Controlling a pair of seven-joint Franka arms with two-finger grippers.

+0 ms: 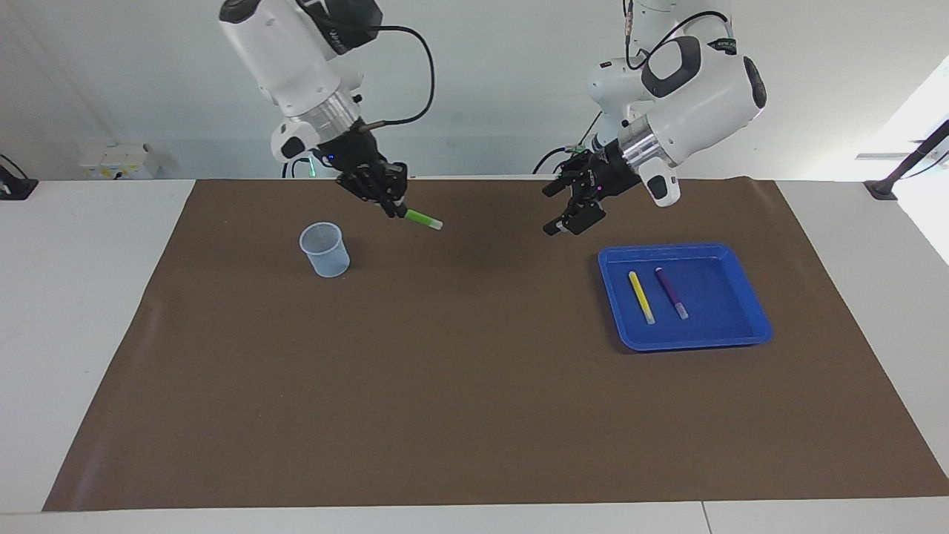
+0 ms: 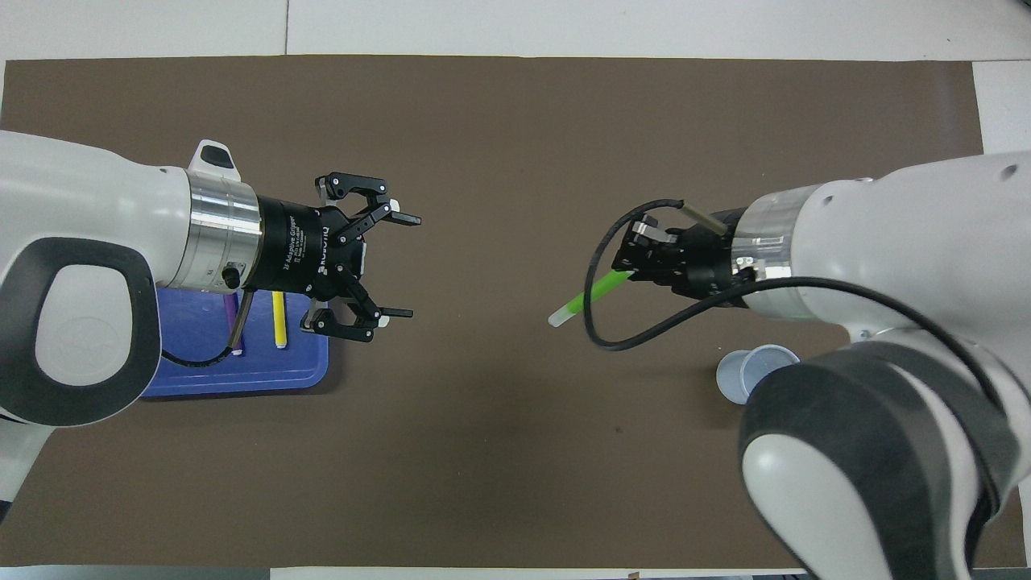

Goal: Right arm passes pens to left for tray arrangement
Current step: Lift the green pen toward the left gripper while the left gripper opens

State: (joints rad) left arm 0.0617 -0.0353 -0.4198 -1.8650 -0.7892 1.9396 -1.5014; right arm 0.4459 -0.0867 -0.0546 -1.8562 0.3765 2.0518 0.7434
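Currently the right hand point(image 1: 393, 204) is gripping the green pen point(image 1: 422, 217) at upper centre; the left hand point(image 1: 569, 209), waiting open, should be closing squarely on its pale free end.

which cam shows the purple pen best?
Facing view: the purple pen lies fully visible in the tray, beside the yellow pen. In the overhead view the left arm covers its upper end, and a cable crosses the rest.

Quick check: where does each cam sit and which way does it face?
Facing view: high across the table, facing the robots; both arms, right gripper holding the green pen, left gripper open.
Overhead view: above the robots' end, looking down; forearms and grippers.
Shared: tray, cup, mat.
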